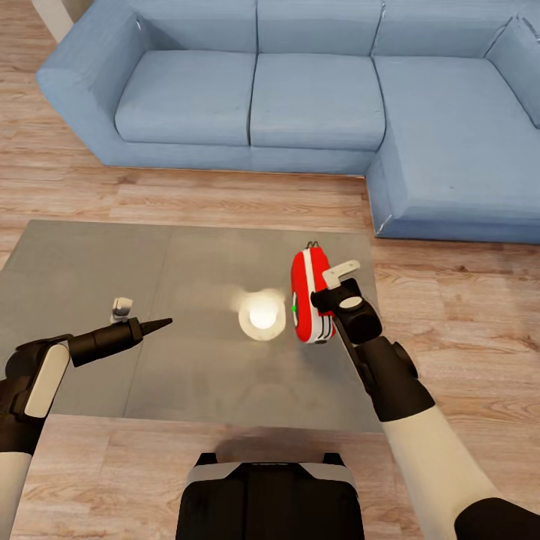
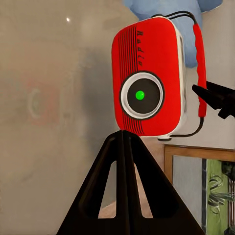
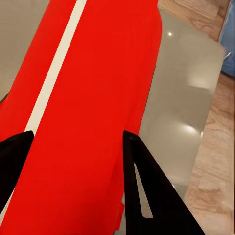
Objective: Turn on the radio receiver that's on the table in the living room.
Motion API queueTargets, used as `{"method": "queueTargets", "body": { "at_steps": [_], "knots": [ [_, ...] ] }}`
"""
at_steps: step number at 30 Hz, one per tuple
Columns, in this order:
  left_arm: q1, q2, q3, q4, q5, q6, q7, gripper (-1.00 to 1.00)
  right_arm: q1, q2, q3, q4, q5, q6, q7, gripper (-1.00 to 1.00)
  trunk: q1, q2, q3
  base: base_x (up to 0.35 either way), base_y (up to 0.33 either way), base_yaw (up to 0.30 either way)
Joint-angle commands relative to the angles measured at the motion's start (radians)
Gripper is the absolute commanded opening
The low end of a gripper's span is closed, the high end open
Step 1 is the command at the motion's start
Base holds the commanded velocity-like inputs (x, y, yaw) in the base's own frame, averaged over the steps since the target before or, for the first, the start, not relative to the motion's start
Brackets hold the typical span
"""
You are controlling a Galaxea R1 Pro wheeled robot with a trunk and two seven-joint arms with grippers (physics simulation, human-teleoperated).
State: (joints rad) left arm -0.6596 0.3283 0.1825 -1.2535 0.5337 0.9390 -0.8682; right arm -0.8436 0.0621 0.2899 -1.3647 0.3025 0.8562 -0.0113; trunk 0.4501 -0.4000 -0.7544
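The red radio receiver (image 1: 309,294) with white stripes hangs from my right gripper above the right end of the grey table (image 1: 90,270). Its green dot (image 1: 295,306) faces left. In the left wrist view the radio receiver (image 2: 147,73) shows its round dial with the green dot (image 2: 140,95) and its wire handle. My right gripper (image 1: 327,289) reaches in from the right, its fingers closed on the radio's red handle. My left gripper (image 1: 161,324) hovers shut over the table's left half, pointing at the radio from well away.
A blue L-shaped sofa (image 1: 300,97) runs along the far side and right of the table, with wood floor between. A bright lamp reflection (image 1: 262,313) sits on the tabletop left of the radio. A small white-grey object (image 1: 121,307) shows beside my left arm.
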Motion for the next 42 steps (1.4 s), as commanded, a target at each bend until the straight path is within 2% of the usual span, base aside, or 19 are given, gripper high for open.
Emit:
{"method": "queueTargets", "body": {
  "at_steps": [1,42],
  "knots": [
    [0.000,0.000,0.000,0.000,0.000,0.000,0.000,-1.00,0.000,0.000,0.000,0.001,0.001,-0.002,-0.004,-1.00,0.000,0.000,0.000,0.000,0.000,0.000],
    [0.000,-0.001,0.003,-0.003,0.000,0.000,0.000,-1.00,0.000,0.000,0.003,-0.026,0.004,0.010,-0.018,-1.00,0.000,0.000,0.000,0.000,0.000,0.000]
  ]
}}
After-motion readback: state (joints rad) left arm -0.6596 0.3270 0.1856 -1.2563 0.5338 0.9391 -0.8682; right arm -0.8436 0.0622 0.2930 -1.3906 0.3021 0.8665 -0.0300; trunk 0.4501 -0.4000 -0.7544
